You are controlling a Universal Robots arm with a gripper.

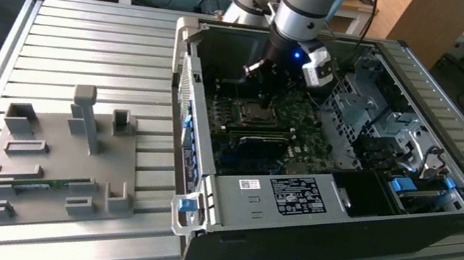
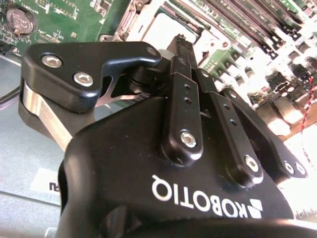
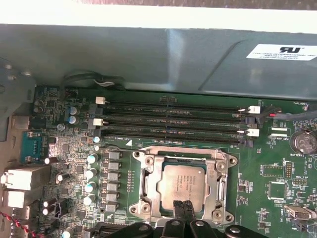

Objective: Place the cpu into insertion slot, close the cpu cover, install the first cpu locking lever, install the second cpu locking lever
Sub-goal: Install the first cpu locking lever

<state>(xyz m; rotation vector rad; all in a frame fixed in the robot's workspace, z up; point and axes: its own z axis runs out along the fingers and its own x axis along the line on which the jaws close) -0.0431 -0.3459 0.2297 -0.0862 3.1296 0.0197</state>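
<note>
First wrist view gives the plainest account: the cpu lies flat in its socket on the motherboard, metal face up. The cpu cover lies down around it as a silvery frame, its open centre showing the chip. The gripper has its fingers pressed together with nothing between them. Their joined tip sits at the frame's near edge, touching or just above it; I cannot tell which. In the exterior view the gripper hangs inside the open computer case, straight over the socket, and the case lies on its side on the slatted table. I judge the insertion done and the work to be at the cover or its levers; whether either lever is latched I cannot make out. To do this well, the closed tip should bear straight down on the metal frame, not on the chip's top. The force should be slow and light, so the frame settles level and nothing skids onto the small parts nearby. The cpu is square, so it has no long axis to speak of. Its edges run parallel and square to the memory slots, and its face looks toward the case's open side. The cover is close to square too and lies in the same alignment.
</note>
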